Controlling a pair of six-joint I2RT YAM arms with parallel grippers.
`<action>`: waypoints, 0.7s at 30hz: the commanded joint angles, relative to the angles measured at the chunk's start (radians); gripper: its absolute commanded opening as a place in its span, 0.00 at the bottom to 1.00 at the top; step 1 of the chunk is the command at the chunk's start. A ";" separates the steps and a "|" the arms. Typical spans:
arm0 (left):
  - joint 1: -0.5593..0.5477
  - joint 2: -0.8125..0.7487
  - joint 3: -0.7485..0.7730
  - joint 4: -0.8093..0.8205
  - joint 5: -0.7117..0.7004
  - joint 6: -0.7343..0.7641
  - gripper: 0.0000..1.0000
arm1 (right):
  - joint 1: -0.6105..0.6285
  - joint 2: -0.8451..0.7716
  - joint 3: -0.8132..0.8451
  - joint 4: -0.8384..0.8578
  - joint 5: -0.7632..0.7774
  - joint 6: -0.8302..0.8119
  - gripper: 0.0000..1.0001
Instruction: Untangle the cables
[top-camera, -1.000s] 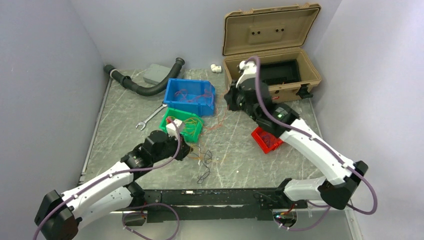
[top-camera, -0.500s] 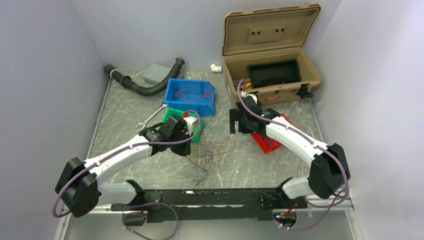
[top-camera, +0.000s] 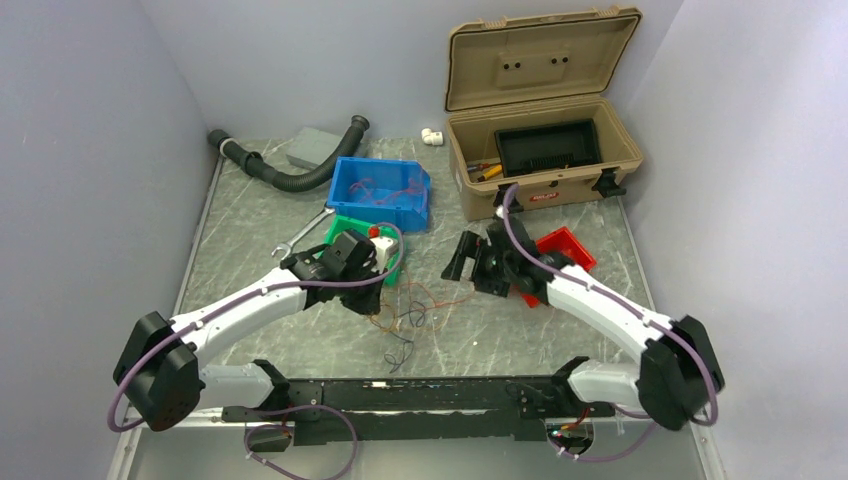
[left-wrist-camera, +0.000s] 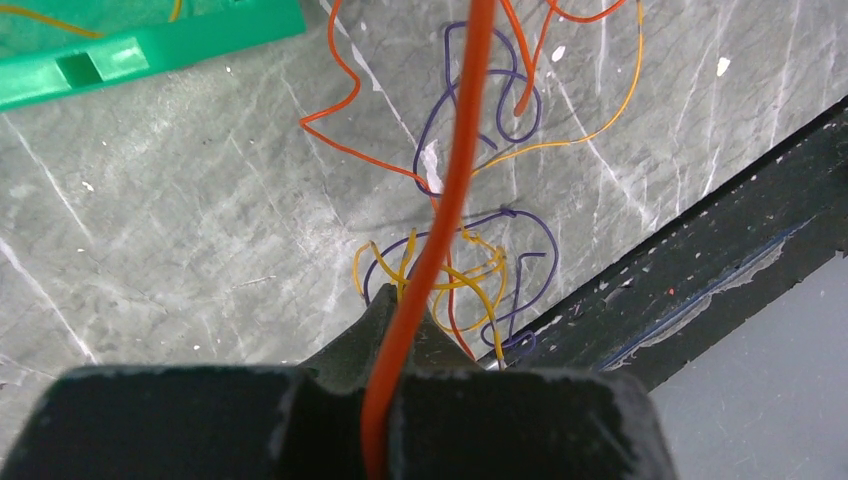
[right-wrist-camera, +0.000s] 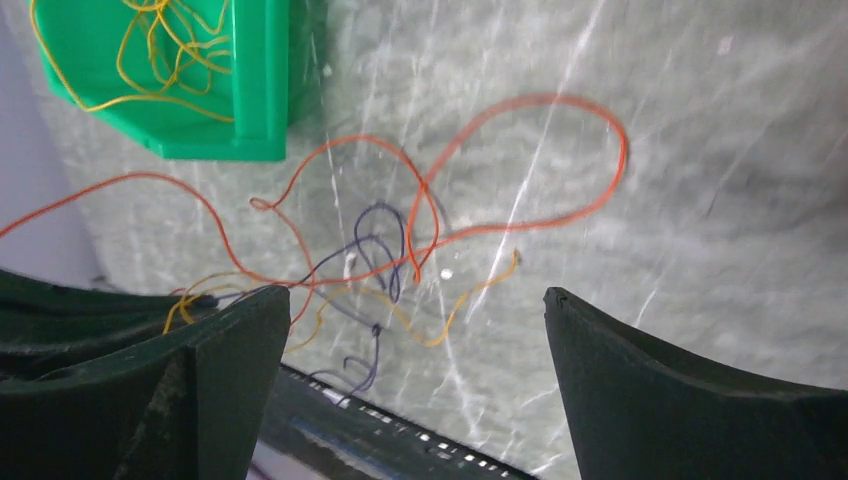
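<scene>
Left claw (left-wrist-camera: 390, 320), outstretched, pinches an orange cable (left-wrist-camera: 462, 180); right claw (right-wrist-camera: 410, 300), lowered since before, now gapes above the tangle (right-wrist-camera: 385, 245).

bright colours on a grey table (top-camera: 250, 240)
the cables (left-wrist-camera: 447, 215) are orange, yellow and dark purple — thin lines on a grey top with white scratchy marks. the green bin (right-wrist-camera: 262, 90) has yellow cables in it, the blue bin (top-camera: 385, 218) has reddish ones, the red bin (top-camera: 568, 240) has dark purplish ones and the box (top-camera: 540, 60) is tan. the hose (top-camera: 290, 182) is black — the arms (top-camera: 250, 300) are white and black.
</scene>
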 joint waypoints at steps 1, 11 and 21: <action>0.001 -0.026 -0.025 0.047 0.028 -0.020 0.00 | 0.044 -0.150 -0.176 0.244 -0.039 0.388 1.00; -0.001 -0.044 -0.051 0.072 -0.002 -0.027 0.00 | 0.227 0.010 -0.108 0.363 0.002 0.576 0.99; -0.002 -0.087 -0.074 0.079 -0.019 -0.030 0.00 | 0.263 0.032 -0.265 0.476 0.098 0.859 0.89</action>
